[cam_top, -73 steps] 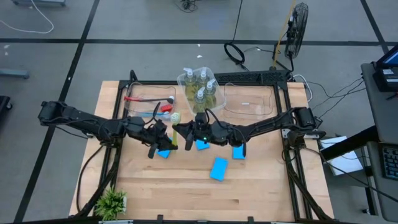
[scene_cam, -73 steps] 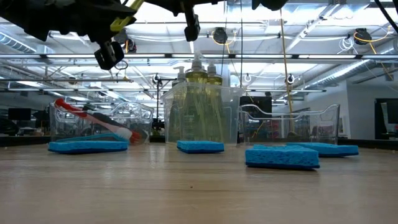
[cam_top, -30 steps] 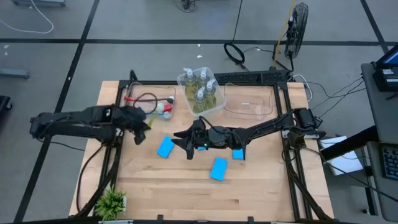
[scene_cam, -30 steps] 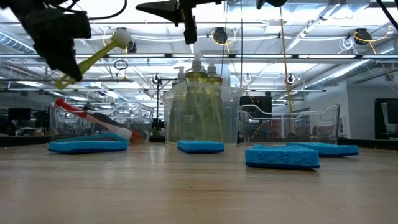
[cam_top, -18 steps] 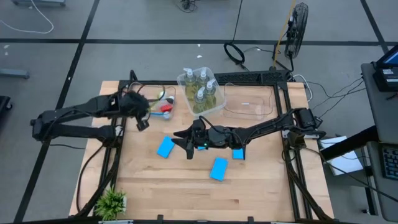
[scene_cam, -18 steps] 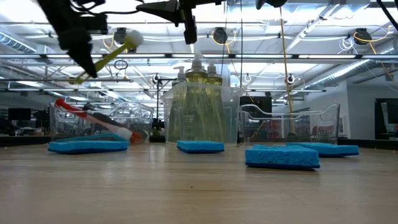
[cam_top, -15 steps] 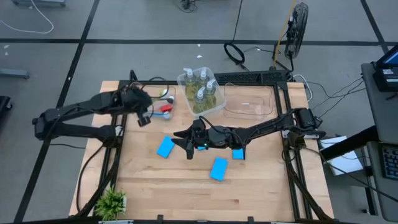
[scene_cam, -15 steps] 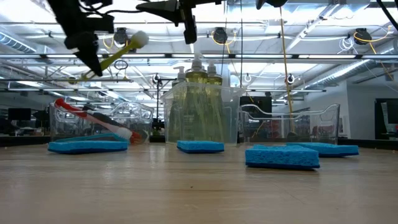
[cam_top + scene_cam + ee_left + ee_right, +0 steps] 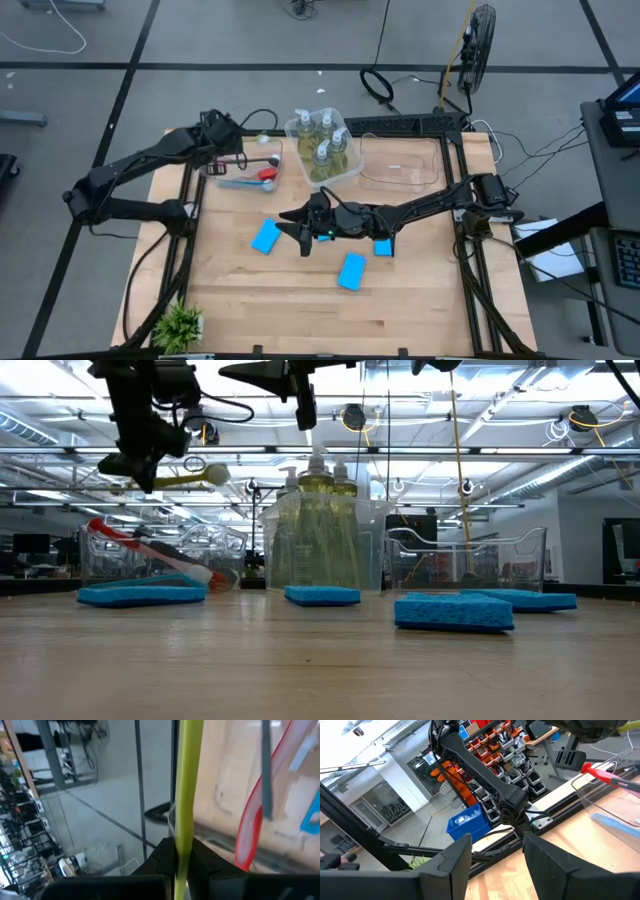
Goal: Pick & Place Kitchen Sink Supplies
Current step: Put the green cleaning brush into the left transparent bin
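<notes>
High view: our left claw (image 9: 238,150) clamps yellow-green brush (image 9: 185,479), bin (image 9: 212,178) below; right claw (image 9: 303,226) half-open, empty.

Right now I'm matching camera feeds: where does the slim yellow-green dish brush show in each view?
High view: slim yellow-green dish brush at left gripper, over the clear plastic left bin.
Low view: upper left, level.
Left wrist view: centre, clamped.
Right wrist view: cannot tell.
Shared landmark: red brush.
</notes>
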{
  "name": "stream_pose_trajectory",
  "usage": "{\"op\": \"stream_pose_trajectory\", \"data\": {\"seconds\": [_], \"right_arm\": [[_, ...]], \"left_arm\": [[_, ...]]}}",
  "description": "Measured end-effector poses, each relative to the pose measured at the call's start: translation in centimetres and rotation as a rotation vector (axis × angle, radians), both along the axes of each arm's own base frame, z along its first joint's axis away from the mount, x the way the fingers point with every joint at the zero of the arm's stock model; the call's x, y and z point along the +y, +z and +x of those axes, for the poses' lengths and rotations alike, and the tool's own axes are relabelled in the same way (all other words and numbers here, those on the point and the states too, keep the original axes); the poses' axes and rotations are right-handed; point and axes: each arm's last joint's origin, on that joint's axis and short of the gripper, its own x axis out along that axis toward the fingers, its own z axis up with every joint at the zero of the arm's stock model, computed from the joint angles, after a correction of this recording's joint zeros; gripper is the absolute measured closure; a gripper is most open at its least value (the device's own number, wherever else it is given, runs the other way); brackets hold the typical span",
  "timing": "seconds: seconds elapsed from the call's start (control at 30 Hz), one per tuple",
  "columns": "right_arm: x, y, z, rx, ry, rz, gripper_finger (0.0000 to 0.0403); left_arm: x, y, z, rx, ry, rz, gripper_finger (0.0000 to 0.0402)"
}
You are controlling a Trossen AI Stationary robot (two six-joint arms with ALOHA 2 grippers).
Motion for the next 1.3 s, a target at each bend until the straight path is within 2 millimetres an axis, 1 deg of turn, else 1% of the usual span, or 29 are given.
{"op": "stream_pose_trajectory", "data": {"seconds": [0.1, 0.2, 0.3, 0.43, 0.6, 0.83, 1.1, 1.3], "right_arm": [[0.0, 0.0, 0.0, 0.001, 0.000, -0.012, 0.0238], [0.0, 0.0, 0.0, 0.002, 0.000, -0.024, 0.0238], [0.0, 0.0, 0.0, 0.002, 0.001, -0.027, 0.0238], [0.0, 0.0, 0.0, 0.003, 0.001, -0.031, 0.0238], [0.0, 0.0, 0.0, 0.005, 0.001, -0.046, 0.0238], [0.0, 0.0, 0.0, 0.006, 0.001, -0.046, 0.0236], [0.1, 0.0, 0.0, 0.008, 0.031, -0.054, 0.0238], [0.1, 0.0, 0.0, 0.008, 0.031, -0.054, 0.0237]], "left_arm": [[0.7, -0.2, -0.4, 0.026, 0.014, -0.018, 0.0382], [1.1, -0.7, -0.5, 0.066, -0.013, -0.074, 0.0382], [1.4, -1.4, -0.2, 0.098, -0.048, -0.128, 0.0382], [1.6, -2.8, 0.4, 0.185, -0.080, -0.168, 0.0382], [1.7, -4.3, 1.2, 0.243, -0.114, -0.224, 0.0382], [1.6, -5.6, 2.3, 0.294, -0.142, -0.265, 0.0382], [2.3, -7.2, 2.7, 0.349, -0.119, -0.324, 0.0382], [2.3, -7.8, 2.9, 0.353, -0.111, -0.369, 0.0382]]}}
